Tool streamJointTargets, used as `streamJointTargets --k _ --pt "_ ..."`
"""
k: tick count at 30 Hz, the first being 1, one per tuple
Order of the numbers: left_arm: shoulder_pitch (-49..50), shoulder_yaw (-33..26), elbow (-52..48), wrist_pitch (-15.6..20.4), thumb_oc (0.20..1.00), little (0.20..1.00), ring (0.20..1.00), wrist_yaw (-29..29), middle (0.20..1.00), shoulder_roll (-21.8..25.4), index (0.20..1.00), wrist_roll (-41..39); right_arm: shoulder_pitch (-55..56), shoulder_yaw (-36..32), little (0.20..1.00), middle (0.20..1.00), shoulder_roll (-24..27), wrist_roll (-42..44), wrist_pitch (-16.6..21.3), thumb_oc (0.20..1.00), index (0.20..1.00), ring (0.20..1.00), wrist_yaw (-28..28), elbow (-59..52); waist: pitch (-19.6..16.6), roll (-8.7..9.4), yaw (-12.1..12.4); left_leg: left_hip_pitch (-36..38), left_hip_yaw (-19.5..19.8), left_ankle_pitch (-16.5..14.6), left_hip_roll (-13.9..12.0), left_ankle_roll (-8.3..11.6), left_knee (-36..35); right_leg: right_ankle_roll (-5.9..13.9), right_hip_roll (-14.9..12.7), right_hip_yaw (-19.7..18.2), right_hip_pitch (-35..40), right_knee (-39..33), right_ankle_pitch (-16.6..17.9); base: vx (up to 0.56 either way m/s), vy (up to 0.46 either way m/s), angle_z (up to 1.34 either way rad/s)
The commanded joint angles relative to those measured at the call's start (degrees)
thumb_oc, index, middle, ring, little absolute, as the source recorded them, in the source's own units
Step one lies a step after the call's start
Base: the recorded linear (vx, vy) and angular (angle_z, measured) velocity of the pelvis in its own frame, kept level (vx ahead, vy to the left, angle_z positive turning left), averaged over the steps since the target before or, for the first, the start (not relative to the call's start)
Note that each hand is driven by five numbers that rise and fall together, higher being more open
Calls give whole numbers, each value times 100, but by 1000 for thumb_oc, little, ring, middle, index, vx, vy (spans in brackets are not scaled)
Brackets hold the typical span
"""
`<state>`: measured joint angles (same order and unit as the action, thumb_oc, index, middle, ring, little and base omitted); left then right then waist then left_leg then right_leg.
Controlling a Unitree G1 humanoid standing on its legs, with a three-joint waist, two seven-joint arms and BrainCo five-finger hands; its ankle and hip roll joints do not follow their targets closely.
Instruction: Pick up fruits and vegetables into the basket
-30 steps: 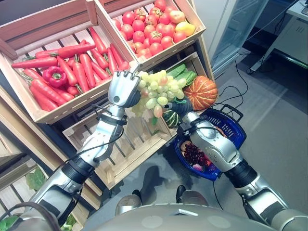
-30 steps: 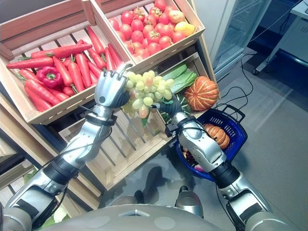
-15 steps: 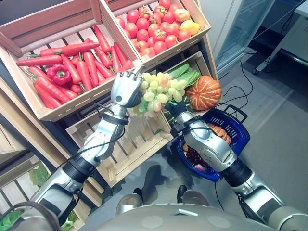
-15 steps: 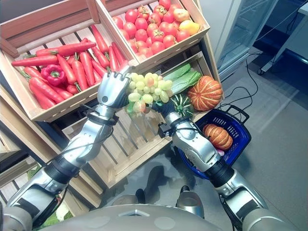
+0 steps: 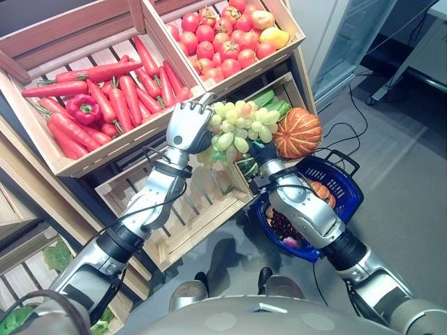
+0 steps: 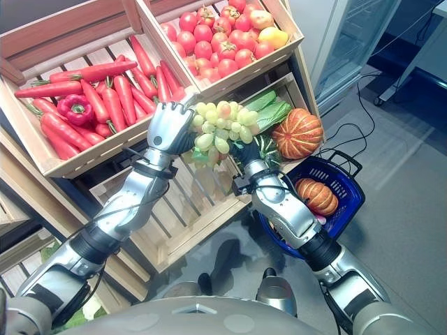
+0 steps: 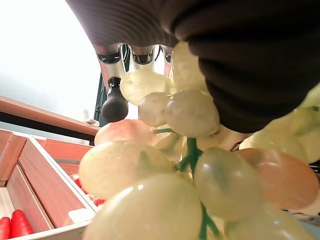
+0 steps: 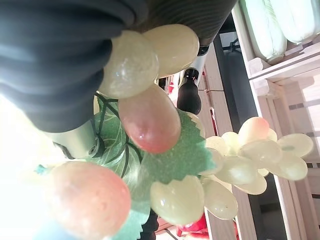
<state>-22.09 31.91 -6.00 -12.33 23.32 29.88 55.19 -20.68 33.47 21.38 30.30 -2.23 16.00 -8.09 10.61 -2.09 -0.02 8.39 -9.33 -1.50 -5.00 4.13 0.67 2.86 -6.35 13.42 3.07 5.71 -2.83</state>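
- Far to the left of the grape bunch, a wooden crate [image 5: 42,150] holds carrots [image 5: 126,91] and one red bell pepper [image 5: 84,109]; the crate's left end is cut off by the picture's edge.
- Up and behind the bunch, a second crate [image 5: 279,59] is packed with tomatoes [image 5: 209,49]; a yellowish fruit [image 5: 278,36] sits at its right corner.
- The left hand [image 5: 187,127] meets the bunch of green grapes [image 5: 241,125] from the left, its fingers curled round the cluster. In the left wrist view the grapes [image 7: 190,150] press right up to the palm and hide most of the fingers.
- The bunch hangs in the air in front of the lower crate [image 5: 167,230], not yet over the basket.
- The right hand [image 5: 262,153] comes up beneath the bunch; grapes and a leaf cover it, and in the right wrist view a dark fingertip [image 8: 189,97] shows past the fruit. Whether its fingers grip cannot be told.
- Just right of the bunch sits an orange pumpkin [image 5: 297,132], with leafy greens [image 5: 269,105] half hidden behind the grapes.
- Below and right of the bunch, the blue basket [image 5: 346,185] lies partly behind the right forearm; a small pumpkin [image 6: 316,195] and dark grapes [image 5: 281,227] show inside.
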Motion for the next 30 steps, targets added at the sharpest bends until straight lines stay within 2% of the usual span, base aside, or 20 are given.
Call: streamJointTargets --k 1,2,3,8,15,19,20,22,26,30 --pt "-418 492 -188 40 517 517 517 178 517 124 517 0 -1004 -126 200 200 -521 -81 818 200 200 200 -194 -1106 16 332 10 -13 -99 -438 63 -212 307 612 -505 -139 259 -131 76 0 0 0" --pt "-355 433 -128 7 614 614 614 169 614 133 614 -139 -971 -151 200 200 -508 -31 872 200 200 200 -232 -1135 16 330 18 -9 -105 -436 57 -208 304 611 -506 -134 258 -126 75 0 0 0" --pt "-305 403 -83 -33 1000 1000 1000 137 1000 150 1000 -262 -944 -177 200 200 -490 -8 878 200 200 200 -243 -1167 12 327 18 -9 -108 -437 55 -204 307 611 -505 -135 256 -120 72 0 0 0" --pt "14 238 276 -85 1000 1000 1000 162 1000 143 1000 -886 -827 -411 200 200 -427 310 845 200 200 200 -249 -1328 33 337 24 -19 -120 -433 40 -200 334 588 -487 -129 246 -88 62 0 0 0" --pt "541 -32 552 379 1000 1000 1000 375 1000 174 1000 -1171 -620 -802 200 200 -313 495 767 200 200 200 -257 -1392 41 332 41 -41 -129 -415 25 -187 351 544 -472 -109 242 -82 64 0 0 0" --pt "900 -272 618 827 1000 1000 1000 585 1000 263 1000 -1200 -429 -1076 200 200 -200 553 811 200 200 200 -271 -1383 64 333 58 -80 -134 -418 21 -181 386 524 -472 -94 216 -57 57 0 0 0" --pt "1036 -363 633 1182 1000 1000 1000 706 1000 294 1000 -1224 -337 -1166 200 200 -142 524 873 200 200 200 -265 -1373 89 337 66 -96 -145 -432 17 -187 411 514 -475 -85 202 -38 49 0 0 0" --pt "1174 -434 700 1745 1000 1000 1000 525 1000 320 1000 -1526 -228 -1286 200 200 -107 386 982 200 200 200 -301 -1321 114 333 66 -130 -159 -438 12 -194 437 505 -474 -80 169 -15 45 0 0 0" --pt "1527 -520 710 2348 1000 1000 1000 185 1000 360 1000 -1801 -44 -1501 200 200 12 215 1123 200 200 200 -299 -1205 178 301 59 -171 -175 -441 2 -201 476 498 -474 -106 106 31 43 0 0 0" --pt "1888 -648 698 2586 1000 1000 1000 145 1000 507 1000 -1934 181 -1778 200 200 201 327 1349 200 200 200 -326 -1040 279 249 31 -230 -199 -460 -2 -218 544 493 -485 -114 15 105 28 -40 12 -5"
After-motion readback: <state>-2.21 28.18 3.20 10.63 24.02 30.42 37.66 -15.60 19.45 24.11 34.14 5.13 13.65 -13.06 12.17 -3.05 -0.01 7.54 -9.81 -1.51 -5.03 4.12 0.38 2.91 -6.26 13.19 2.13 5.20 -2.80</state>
